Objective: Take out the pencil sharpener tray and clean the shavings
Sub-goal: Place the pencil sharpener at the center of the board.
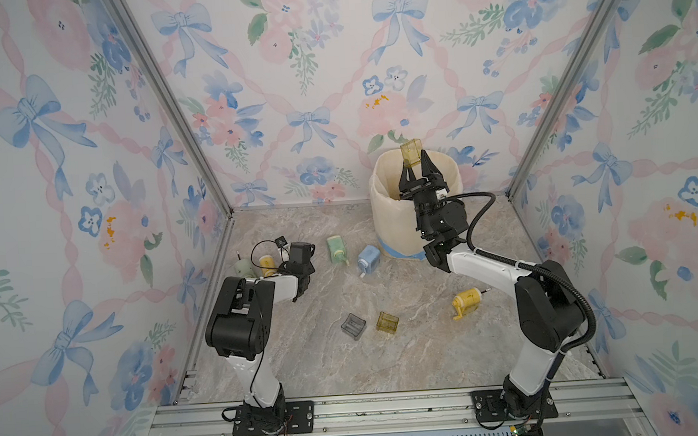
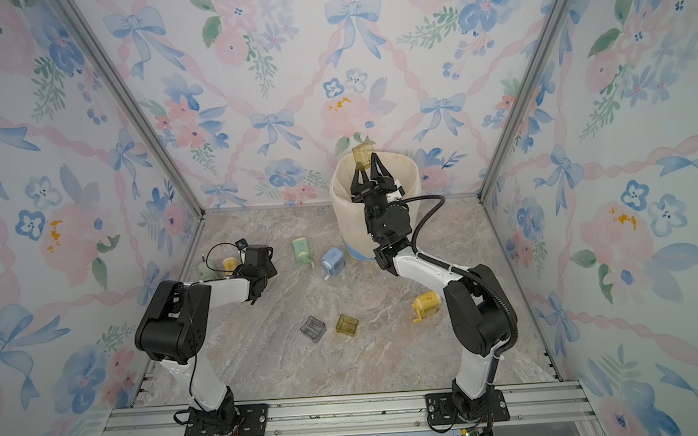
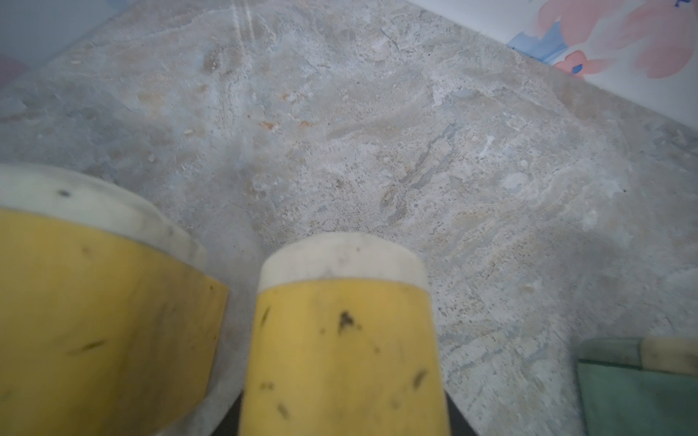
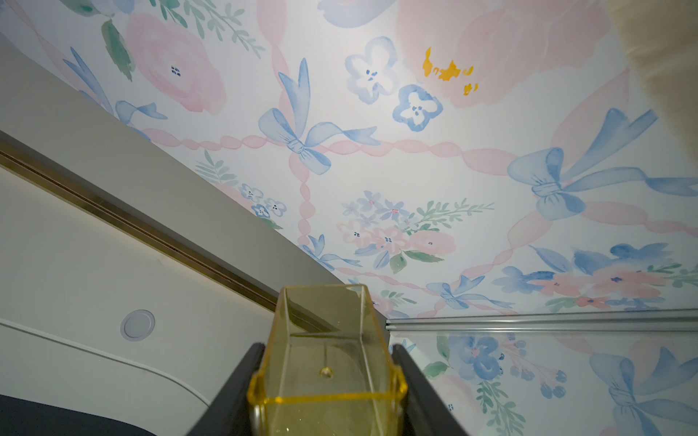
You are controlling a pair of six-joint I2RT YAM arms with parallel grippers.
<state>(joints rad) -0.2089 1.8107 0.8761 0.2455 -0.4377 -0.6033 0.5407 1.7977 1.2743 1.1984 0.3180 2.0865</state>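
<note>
The right jaws are clamped on a see-through yellow tray (image 1: 412, 153), one black jaw on each side.

In both top views these jaws point up. They hold the yellow tray (image 2: 363, 156) high, over the far rim of a cream bin (image 1: 389, 220) at the back of the worktop (image 1: 390, 370). The left jaws sit low on the left and are about half open. They are right beside a yellow sharpener (image 1: 267, 266) and a pale sharpener (image 1: 244, 270). From up here I cannot tell if they grip anything. In the middle lie a green sharpener (image 1: 336, 249) and a blue sharpener (image 1: 368, 259). Nearer the front lie a grey tray (image 1: 353, 326) and a spare yellow tray (image 1: 387, 321), close together but not touching. A second yellow sharpener (image 1: 466, 301) lies near the right arm.

The left wrist view is blurry. A yellow shape with a white end (image 3: 340, 332) sits right in front, with a bit of black at each side of it. A bigger yellow shape (image 3: 94, 302) is next to it.

In the right wrist view the yellow tray (image 4: 328, 358) sits tight between the two black jaws. Its open side faces the camera, and it looks almost empty inside.
</note>
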